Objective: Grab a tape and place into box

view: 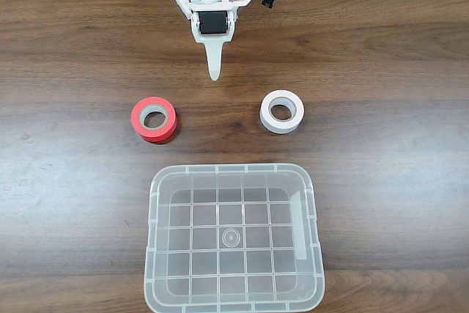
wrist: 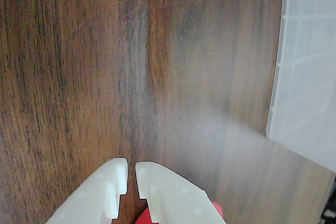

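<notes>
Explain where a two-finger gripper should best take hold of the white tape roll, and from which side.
The white tape lies flat on the table, hole up, apart from the red roll and the box. Probably best: come from above, one finger in the hole, one outside, pinching the ring wall. The gripper looks nearly shut, so it must open first.

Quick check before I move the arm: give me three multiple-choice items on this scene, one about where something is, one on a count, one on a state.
1. In the fixed view, the white tape lies:
A. inside the box
B. on the table, right of the red tape
C. in the gripper

2. Tape rolls on the table:
A. one
B. two
C. three

3. The box is:
A. empty
B. holding the white tape
C. lidded

Answers:
1 B, it sits on the wood, right of the red tape.
2 B, one red, one white.
3 A, its bare grid bottom shows through.

The gripper holds nothing, fingertips nearly together.
</notes>
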